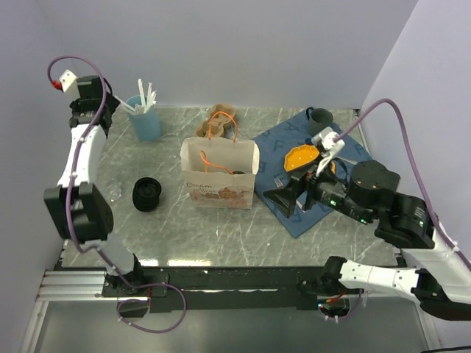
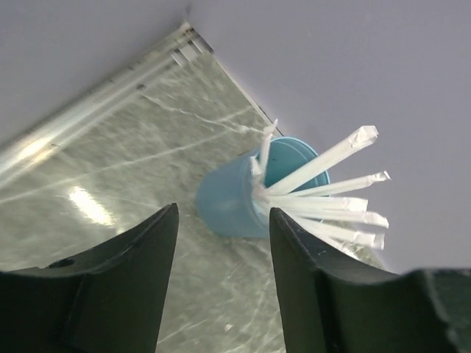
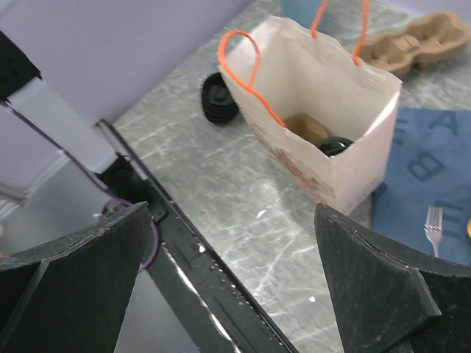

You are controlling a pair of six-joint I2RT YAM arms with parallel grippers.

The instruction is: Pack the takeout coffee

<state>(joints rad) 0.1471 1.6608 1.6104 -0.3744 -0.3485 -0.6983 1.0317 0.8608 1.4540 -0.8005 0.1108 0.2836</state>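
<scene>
Top external view: small black ribbed disposable cup (image 1: pixel 146 194) stands on marble table (image 1: pixel 169 228) left of cream paper bag with orange handles (image 1: pixel 221 173), unpacked. Left gripper (image 2: pixel 223 213) spread, empty, far-left by light-blue cup of white sticks (image 1: pixel 145 121). Right gripper (image 3: pixel 232 213) spread, empty. Risks: sticks knocked over; light bag tipped; handles snagged.

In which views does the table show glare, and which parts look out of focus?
Top external: a glare band on the table near the arm bases. Left wrist: a bright patch on the table too; left gripper's fingers soft. Right wrist: right gripper's fingers soft, paper bag sharp.
</scene>
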